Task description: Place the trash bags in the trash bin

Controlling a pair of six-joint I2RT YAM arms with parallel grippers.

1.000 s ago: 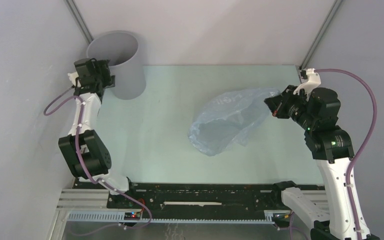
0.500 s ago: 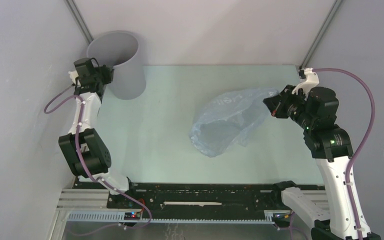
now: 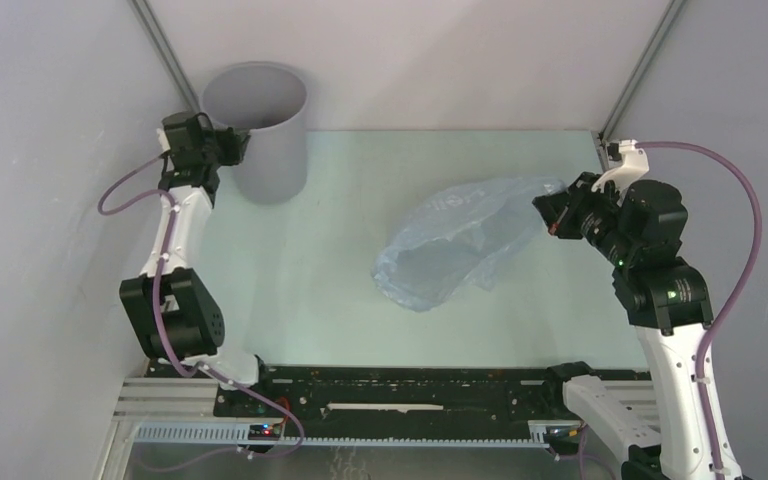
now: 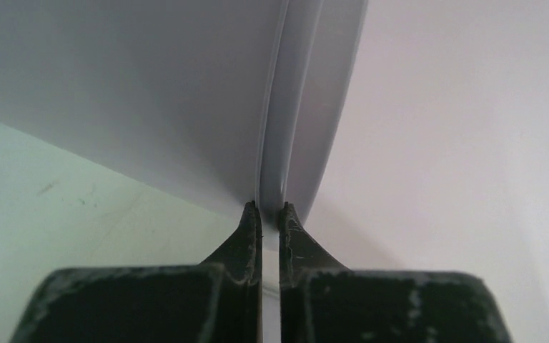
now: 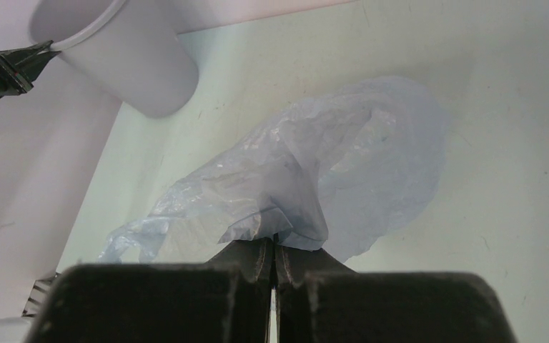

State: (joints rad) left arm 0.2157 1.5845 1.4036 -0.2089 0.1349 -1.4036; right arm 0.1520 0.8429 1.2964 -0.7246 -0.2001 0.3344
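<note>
The left arm stretches far forward, its left claw (image 3: 234, 146) pinched on the rim of the trash bin (image 3: 278, 160). The right arm stands bent, its right claw (image 3: 552, 215) pointing leftward, closed on an edge of the trash bag (image 3: 440, 245).

The right gripper (image 5: 272, 244) has its two dark fingers pressed together on a crumpled fold of the bag (image 5: 357, 157). The thin, pale blue bag spreads away from the fingers across the pale green table (image 5: 515, 214), wrinkled and see-through. At the top left stands the grey bin (image 5: 136, 64), well apart from the bag. The left gripper (image 5: 43, 48) pinches the bin's rim from the left edge of the view.
</note>
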